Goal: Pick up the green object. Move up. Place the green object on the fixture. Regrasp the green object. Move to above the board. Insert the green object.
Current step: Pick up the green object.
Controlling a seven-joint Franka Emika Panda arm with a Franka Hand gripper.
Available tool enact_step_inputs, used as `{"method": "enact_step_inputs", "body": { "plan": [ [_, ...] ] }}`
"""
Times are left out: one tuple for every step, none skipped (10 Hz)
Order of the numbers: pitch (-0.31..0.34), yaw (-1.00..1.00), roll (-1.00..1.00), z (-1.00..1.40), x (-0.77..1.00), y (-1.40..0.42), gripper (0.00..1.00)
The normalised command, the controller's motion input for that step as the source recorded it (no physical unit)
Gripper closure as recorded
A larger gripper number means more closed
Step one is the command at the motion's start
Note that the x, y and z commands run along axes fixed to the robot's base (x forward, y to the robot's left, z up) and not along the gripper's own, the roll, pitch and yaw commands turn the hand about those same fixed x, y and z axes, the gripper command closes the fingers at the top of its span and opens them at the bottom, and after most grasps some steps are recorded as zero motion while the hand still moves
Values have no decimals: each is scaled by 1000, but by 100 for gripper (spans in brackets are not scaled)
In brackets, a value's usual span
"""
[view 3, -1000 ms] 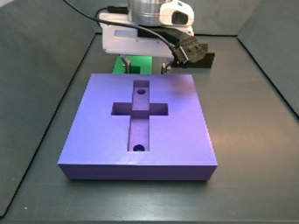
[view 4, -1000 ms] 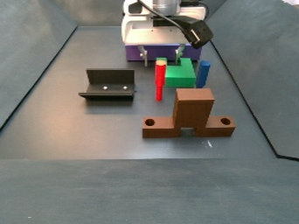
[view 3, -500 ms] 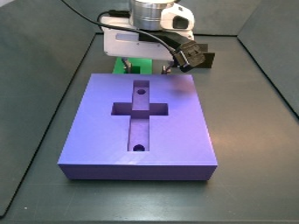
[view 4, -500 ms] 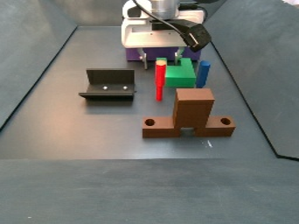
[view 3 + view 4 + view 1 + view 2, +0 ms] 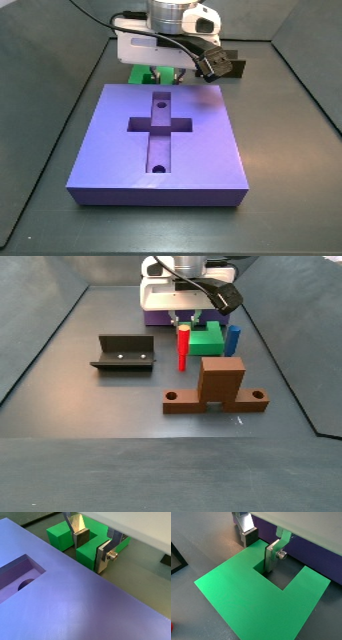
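The green object (image 5: pixel 205 342) lies on the floor just behind the purple board (image 5: pixel 160 140) and shows in both wrist views (image 5: pixel 63 534) (image 5: pixel 251 597) with its notch toward the board. My gripper (image 5: pixel 171 72) is down at the green object. Its jaws are closed on one arm of the piece. In both wrist views (image 5: pixel 93 548) (image 5: pixel 260 548) one finger stands in the notch and one stands outside the arm. The fixture (image 5: pixel 120 353), a dark L-shaped bracket, stands apart on the floor.
A red peg (image 5: pixel 183 348) and a blue peg (image 5: pixel 233 340) stand upright on either side of the green object. An orange-brown block (image 5: pixel 218 386) stands in front of them. Dark walls close in the floor.
My gripper has come down a little onto the green object, and its fingers have closed on one arm of it. Nothing else has moved.
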Motion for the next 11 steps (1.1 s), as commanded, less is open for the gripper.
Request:
{"method": "enact_step_inputs", "body": {
  "plan": [
    [0, 0, 0, 0, 0, 0, 100],
    [0, 0, 0, 0, 0, 0, 100],
    [0, 0, 0, 0, 0, 0, 100],
    [0, 0, 0, 0, 0, 0, 100],
    [0, 0, 0, 0, 0, 0, 100],
    [0, 0, 0, 0, 0, 0, 100],
    [0, 0, 0, 0, 0, 0, 100],
    [0, 0, 0, 0, 0, 0, 100],
    [0, 0, 0, 0, 0, 0, 100],
    [0, 0, 0, 0, 0, 0, 100],
    [0, 0, 0, 0, 0, 0, 100]
  ]
}}
